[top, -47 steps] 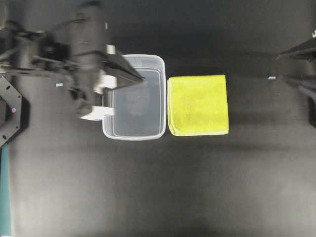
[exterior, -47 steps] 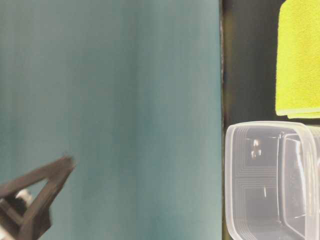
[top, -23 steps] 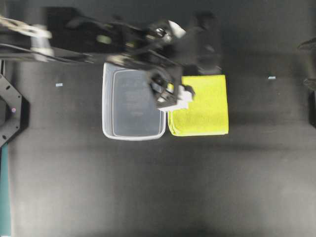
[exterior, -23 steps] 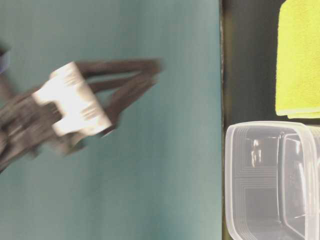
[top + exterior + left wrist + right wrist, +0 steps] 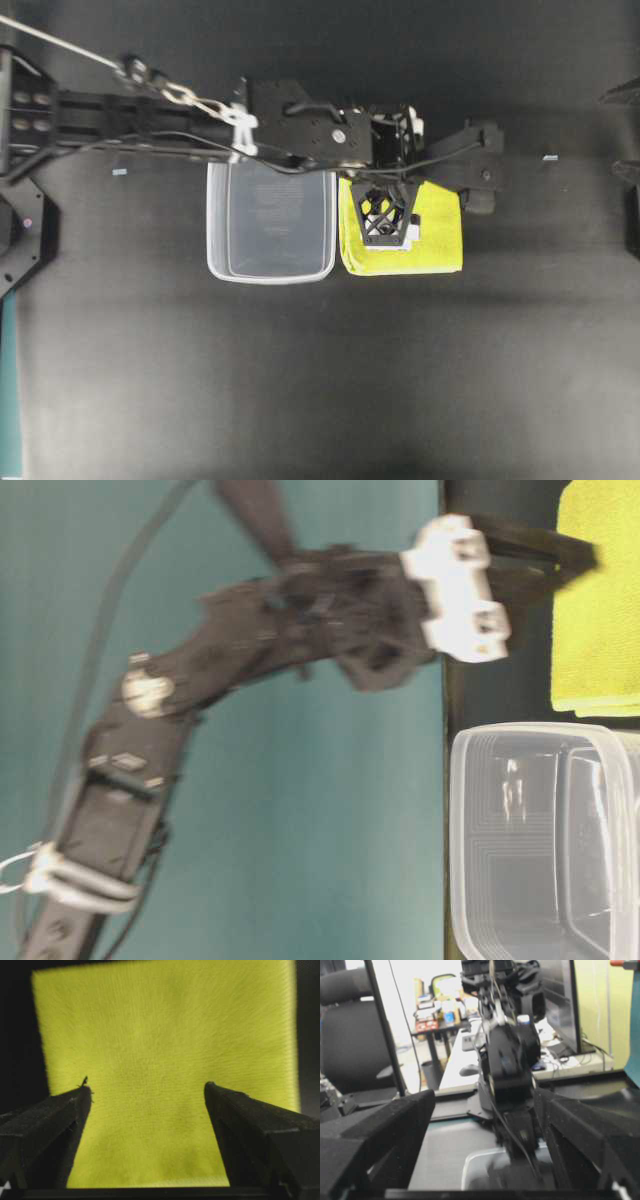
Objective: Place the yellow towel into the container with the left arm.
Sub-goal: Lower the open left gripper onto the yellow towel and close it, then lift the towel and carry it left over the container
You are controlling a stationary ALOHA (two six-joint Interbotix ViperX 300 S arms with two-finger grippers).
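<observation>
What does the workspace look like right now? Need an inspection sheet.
Surface: black table top, matte.
Job's things: yellow towel lies folded flat beside the container, apart from it; the container is upright with nothing in it.
Clutter: two small pale markers on the table, otherwise nothing seen.
End effectors: left end effector is open above the towel, fingers astride its middle, not gripping. Right end effector is open, parked off to the side, holding nothing.
Cables: a grey cable runs along the left arm.
Surroundings: a teal wall in the table-level view; a desk, a monitor and a chair behind.
</observation>
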